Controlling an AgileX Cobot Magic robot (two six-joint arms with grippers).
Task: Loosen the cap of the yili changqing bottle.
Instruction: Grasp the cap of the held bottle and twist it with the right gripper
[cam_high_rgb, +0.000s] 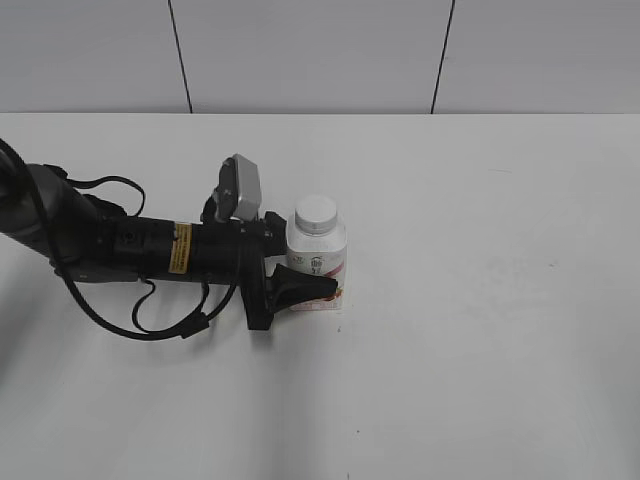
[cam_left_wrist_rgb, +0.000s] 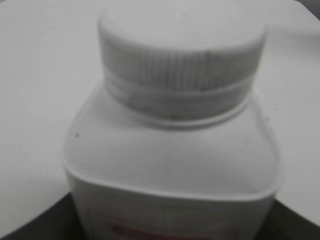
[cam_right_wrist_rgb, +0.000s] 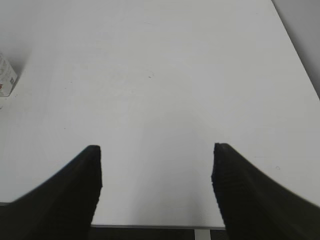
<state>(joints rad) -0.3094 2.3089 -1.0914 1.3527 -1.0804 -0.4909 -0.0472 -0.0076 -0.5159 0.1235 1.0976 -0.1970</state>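
1. Bottle first: the small white squarish plastic yili changqing bottle with the pink-red fruit label (cam_high_rgb: 317, 258) stood upright on the plain white tabletop (cam_high_rgb: 480, 330), a bit left of centre in the exterior view, with its round white ribbed plastic screw cap (cam_high_rgb: 316, 211) seated on the neck.
2. The left gripper (cam_high_rgb: 312, 272) reached in sideways from the left, and its black fingers (cam_high_rgb: 300, 285) sat on either side of the bottle's lower body. It looked like it was clamped on the body, but the far finger was hidden behind the bottle, so I'd only call that probable.
3. From the left wrist view you got the cap (cam_left_wrist_rgb: 181, 57) and shoulders filling the picture, blurry, with the ribbing just readable. No sign of the cap sitting crooked.
4. The right gripper (cam_right_wrist_rgb: 156, 172) was nowhere near it. Jaws were spread wide over bare table with nothing between them, and only a sliver of the bottle (cam_right_wrist_rgb: 7, 76) showed at the far left edge of that view.
5. My take on doing the step well: keep the left hold low and firm so the bottle can't spin, bring the right one down centred over the cap, pinch on the ribs, then twist without tipping the bottle.
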